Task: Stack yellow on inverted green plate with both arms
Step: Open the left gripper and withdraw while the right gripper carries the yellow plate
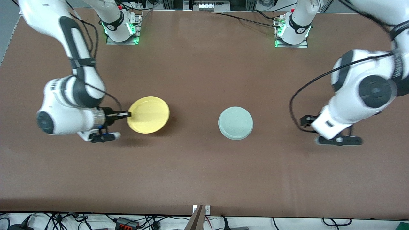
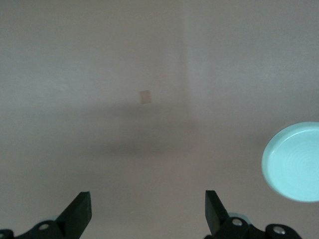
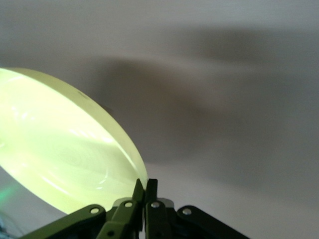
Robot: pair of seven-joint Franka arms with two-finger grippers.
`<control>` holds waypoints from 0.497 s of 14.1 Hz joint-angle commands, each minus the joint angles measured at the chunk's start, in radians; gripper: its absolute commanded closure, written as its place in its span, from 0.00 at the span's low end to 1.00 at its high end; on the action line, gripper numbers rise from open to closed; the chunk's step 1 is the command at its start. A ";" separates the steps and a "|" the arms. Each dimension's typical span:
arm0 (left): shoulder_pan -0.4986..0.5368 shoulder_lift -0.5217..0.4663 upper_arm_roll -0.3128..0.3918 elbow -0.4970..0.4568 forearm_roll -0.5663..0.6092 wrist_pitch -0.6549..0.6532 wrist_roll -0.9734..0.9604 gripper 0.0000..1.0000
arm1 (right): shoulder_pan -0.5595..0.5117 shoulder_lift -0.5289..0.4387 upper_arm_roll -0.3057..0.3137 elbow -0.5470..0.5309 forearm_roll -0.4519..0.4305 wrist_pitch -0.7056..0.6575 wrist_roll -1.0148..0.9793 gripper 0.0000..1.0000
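Note:
The yellow plate (image 1: 148, 115) hangs tilted a little above the table toward the right arm's end, casting a shadow below it. My right gripper (image 1: 127, 114) is shut on its rim; in the right wrist view the fingers (image 3: 144, 184) pinch the edge of the yellow plate (image 3: 65, 159). The pale green plate (image 1: 235, 123) lies face up near the table's middle, its rim showing. My left gripper (image 2: 148, 209) is open and holds nothing, over bare table at the left arm's end, apart from the green plate (image 2: 296, 162).
The brown table (image 1: 198, 172) is bare apart from the two plates. The arms' bases (image 1: 121, 28) stand along the edge farthest from the front camera. A small tan patch (image 2: 145, 96) marks the tabletop in the left wrist view.

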 commanded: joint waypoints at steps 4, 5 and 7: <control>0.092 -0.141 -0.024 -0.029 -0.097 -0.120 0.160 0.00 | 0.161 0.115 -0.008 0.100 0.178 0.126 0.274 1.00; 0.094 -0.173 -0.004 -0.058 -0.158 -0.132 0.187 0.00 | 0.177 0.138 -0.008 0.115 0.219 0.159 0.296 1.00; 0.076 -0.261 0.045 -0.159 -0.185 -0.127 0.274 0.00 | 0.222 0.178 -0.008 0.133 0.263 0.210 0.330 1.00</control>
